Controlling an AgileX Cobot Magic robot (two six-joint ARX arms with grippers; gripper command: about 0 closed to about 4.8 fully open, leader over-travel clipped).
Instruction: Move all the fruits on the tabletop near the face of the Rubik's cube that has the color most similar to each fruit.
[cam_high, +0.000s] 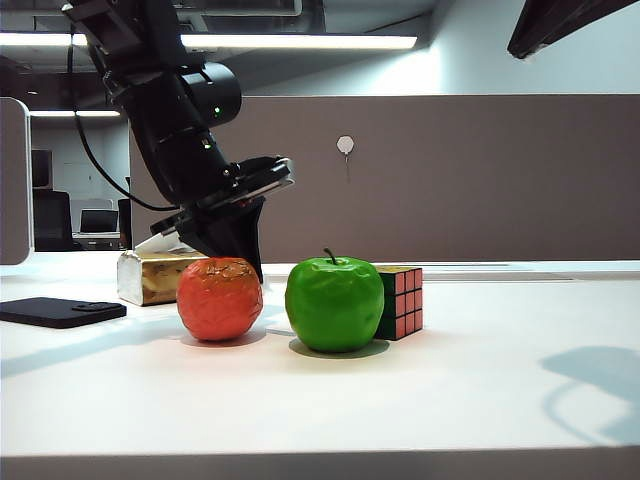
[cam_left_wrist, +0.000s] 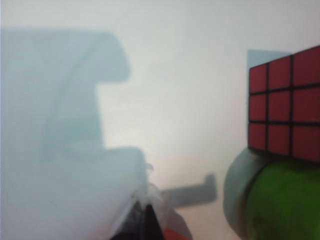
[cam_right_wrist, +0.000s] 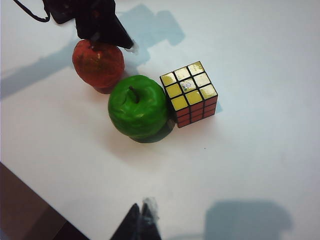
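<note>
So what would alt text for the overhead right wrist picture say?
A green apple sits against a Rubik's cube, yellow face up, on a white tabletop. The left gripper hangs at an orange-red fruit beside the apple.

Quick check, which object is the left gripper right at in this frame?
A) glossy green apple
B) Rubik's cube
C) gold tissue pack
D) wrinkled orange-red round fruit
D. In the exterior view the left gripper sits just behind the top of the wrinkled orange-red round fruit, and the right wrist view shows it over that fruit too; the glossy green apple and the Rubik's cube sit apart from it. Its jaws do not grip the fruit.
</note>
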